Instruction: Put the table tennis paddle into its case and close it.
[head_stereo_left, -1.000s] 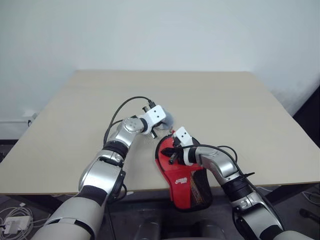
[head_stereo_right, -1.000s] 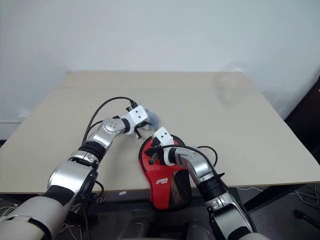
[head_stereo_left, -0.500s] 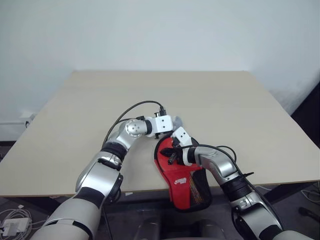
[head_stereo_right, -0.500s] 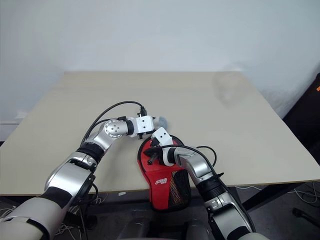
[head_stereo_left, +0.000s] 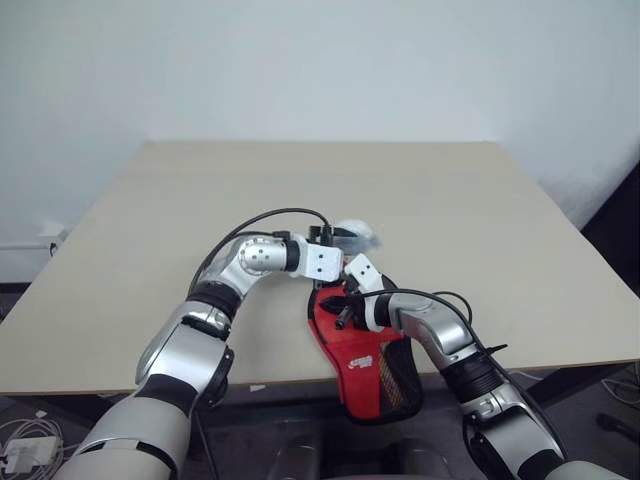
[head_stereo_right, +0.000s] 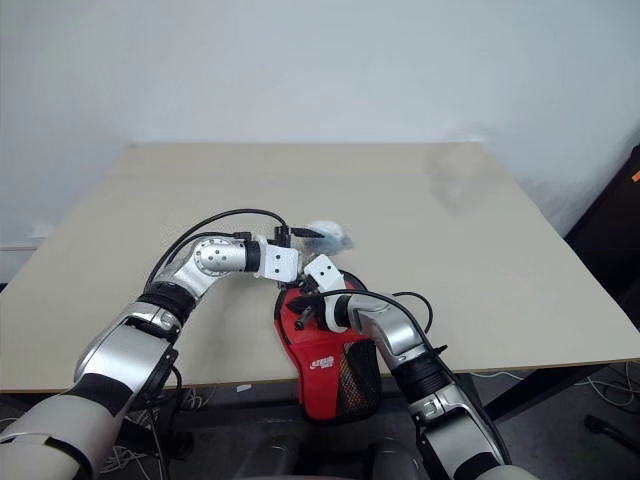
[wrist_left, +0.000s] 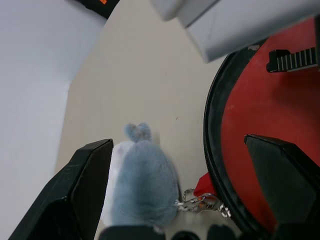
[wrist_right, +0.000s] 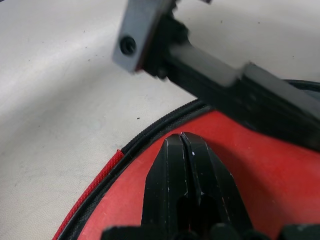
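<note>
Red case (head_stereo_left: 362, 350) lies zipped-looking at table's (head_stereo_left: 150, 260) near edge, paddle unseen, presumably inside; right gripper (wrist_right: 187, 150) pressed together atop case; left gripper (wrist_left: 175, 185) spread wide over grey-blue charm (wrist_left: 142, 182); closing seemingly near done.

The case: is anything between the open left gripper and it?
Nothing visible blocks it. The left gripper hangs open just above the case rim, with a grey fluffy charm on a small chain between its fingers beside the rim.
</note>
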